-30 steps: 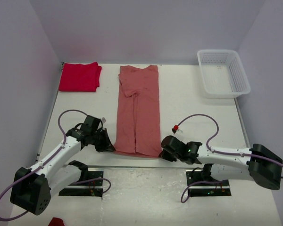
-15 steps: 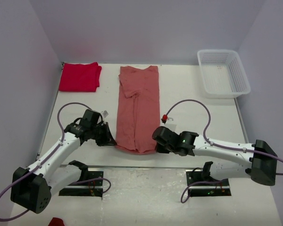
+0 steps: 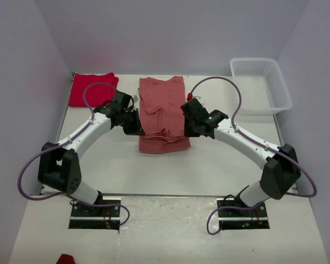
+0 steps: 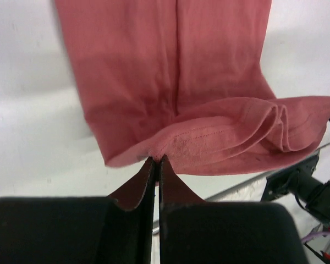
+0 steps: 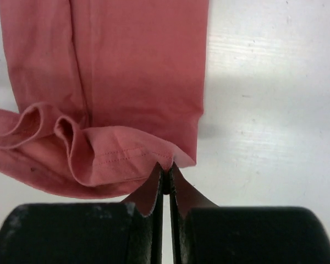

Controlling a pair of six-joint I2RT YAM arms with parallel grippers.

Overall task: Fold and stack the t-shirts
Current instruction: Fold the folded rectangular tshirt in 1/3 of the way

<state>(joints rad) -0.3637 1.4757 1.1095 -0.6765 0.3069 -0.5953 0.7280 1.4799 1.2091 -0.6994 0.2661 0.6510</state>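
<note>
The salmon-pink t-shirt [image 3: 162, 113] lies as a long strip in the middle of the table, its near end lifted and doubled back over itself. My left gripper [image 3: 136, 125] is shut on the hem's left corner [image 4: 154, 154]. My right gripper [image 3: 188, 125] is shut on the hem's right corner [image 5: 168, 160]. The hem sags in loose folds between them [image 4: 253, 137]. The red t-shirt [image 3: 92, 89] lies folded at the far left corner, apart from both grippers.
A white mesh basket [image 3: 260, 85] stands at the far right. Grey walls close in the table on the left, back and right. Both arm bases sit at the near edge, and a red scrap [image 3: 65, 258] lies at the bottom left.
Both grippers have carried the pink shirt's near hem up and away from the near edge, toward the shirt's middle. The strip now lies partly doubled, about two-thirds as long. The red shirt has not moved.
</note>
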